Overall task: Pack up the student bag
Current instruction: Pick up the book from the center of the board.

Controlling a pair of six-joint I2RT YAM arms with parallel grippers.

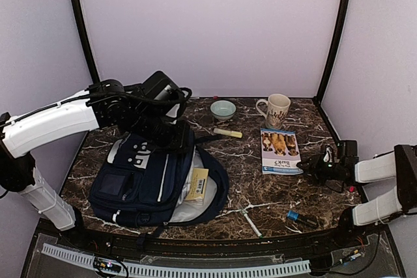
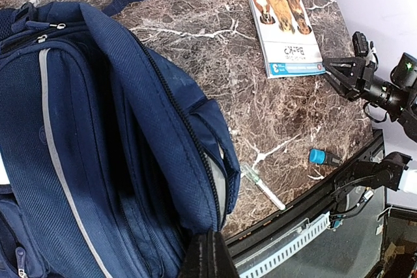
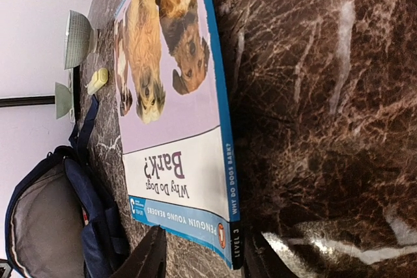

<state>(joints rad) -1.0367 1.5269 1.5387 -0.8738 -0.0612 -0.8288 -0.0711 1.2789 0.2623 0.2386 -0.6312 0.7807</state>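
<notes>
Near edge of the marble table (image 1: 273,190): a thin white stick (image 1: 249,219), too small to identify. Right of it is a blue-capped item (image 1: 296,216) whose dark body is lost against the stone.

Student bag (image 1: 140,174) lies flat on the left half of the table, unzipped, with grey lining showing. A yellow packet (image 1: 197,183) rests at its mouth, part on the lining; the rest of the inside is hidden.

Left gripper (image 2: 207,252): buried under its own arm from above and cut to a black sliver at the frame bottom in the wrist view. Jaws closed. Bag fabric runs right up to them, but I cannot tell whether any is pinched.

Right gripper (image 3: 207,239): low at the near corner of the dog book (image 1: 281,151), right of centre. Fingers (image 3: 148,255) stand part-way apart with that corner between them; contact is unclear.

Further back: a pale yellow marker (image 1: 227,133), a green bowl (image 1: 223,109) and a mug (image 1: 275,109), all apart. The mug is cropped in the right wrist view.
</notes>
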